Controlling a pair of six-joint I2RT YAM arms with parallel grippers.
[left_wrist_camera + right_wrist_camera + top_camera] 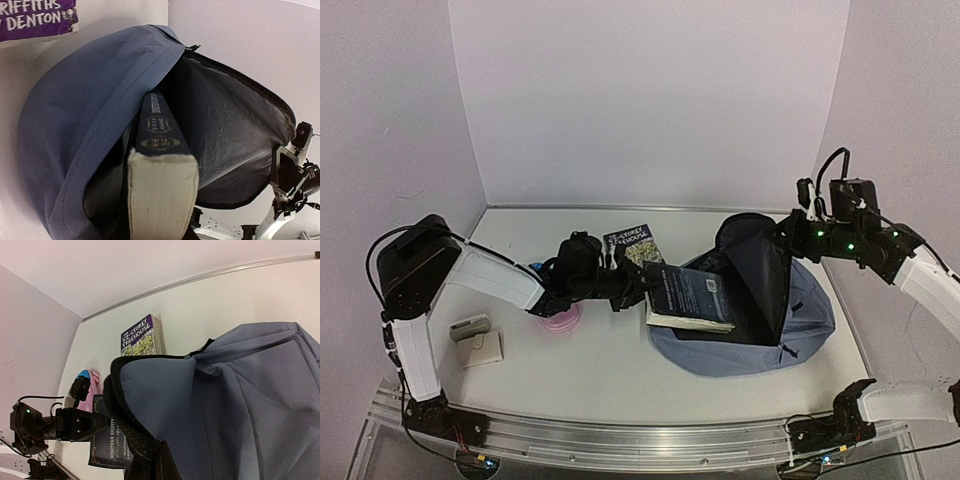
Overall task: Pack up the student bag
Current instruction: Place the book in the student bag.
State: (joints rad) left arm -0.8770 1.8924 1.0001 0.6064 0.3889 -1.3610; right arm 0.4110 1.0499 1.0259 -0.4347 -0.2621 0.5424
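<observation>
Table [620,370]: white, walled at the back and on both sides, with everything resting on it.
Bag [800,320]: slate-blue, lying on the right half of the table. Its mouth faces left and its upper flap is raised, so the dark lining shows.
Dark book [688,292]: far end inside the bag's mouth, near end sticking out to the left.
Purple book [632,243]: flat on the table near the back wall, just left of the bag.
Pencil case [562,318]: pink, lying under the left arm.
Left pincer [645,288]: clamped on the dark book's near end.
Right pincer [150,460]: pinched tight on the bag's zip edge, holding the flap up.
</observation>
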